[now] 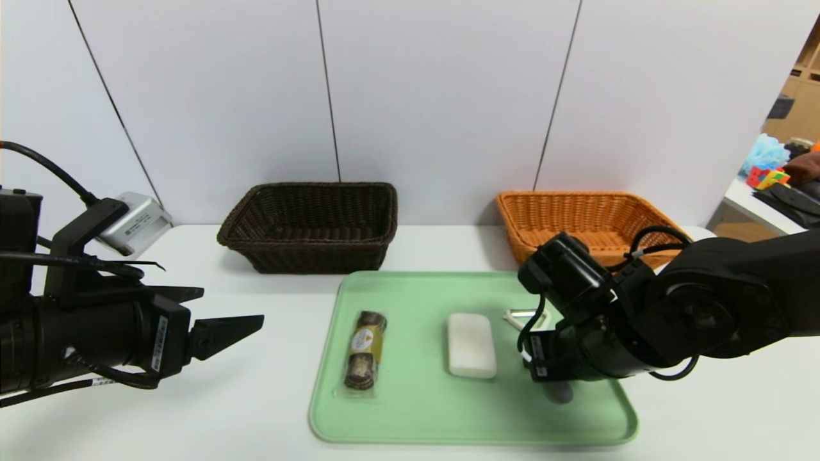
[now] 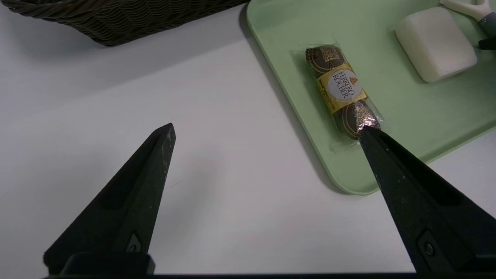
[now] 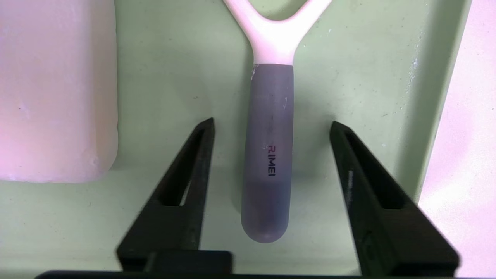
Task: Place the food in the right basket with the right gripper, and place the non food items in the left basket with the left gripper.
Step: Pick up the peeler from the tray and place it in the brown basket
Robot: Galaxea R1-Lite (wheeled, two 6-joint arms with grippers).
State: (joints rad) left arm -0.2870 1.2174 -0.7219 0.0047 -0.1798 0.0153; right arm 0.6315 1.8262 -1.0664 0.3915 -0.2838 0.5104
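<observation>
Grey-handled, white-headed Y-shaped peeler [image 3: 269, 151] lies between the right gripper's [image 3: 272, 122] parted fingers, at the green rectangular tray's [image 1: 474, 422] four o'clock; left gripper [image 2: 267, 128] wide open, beyond nine o'clock.

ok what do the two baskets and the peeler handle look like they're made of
Dark basket: wicker, possibly plastic strands, near-black; the woven ribs show.
Orange-tan basket: the same kind of weave, cane or plastic, slightly glossy.
Peeler handle: probably grey plastic or rubber, smooth and matte, with printed lettering and a soft sheen.
</observation>
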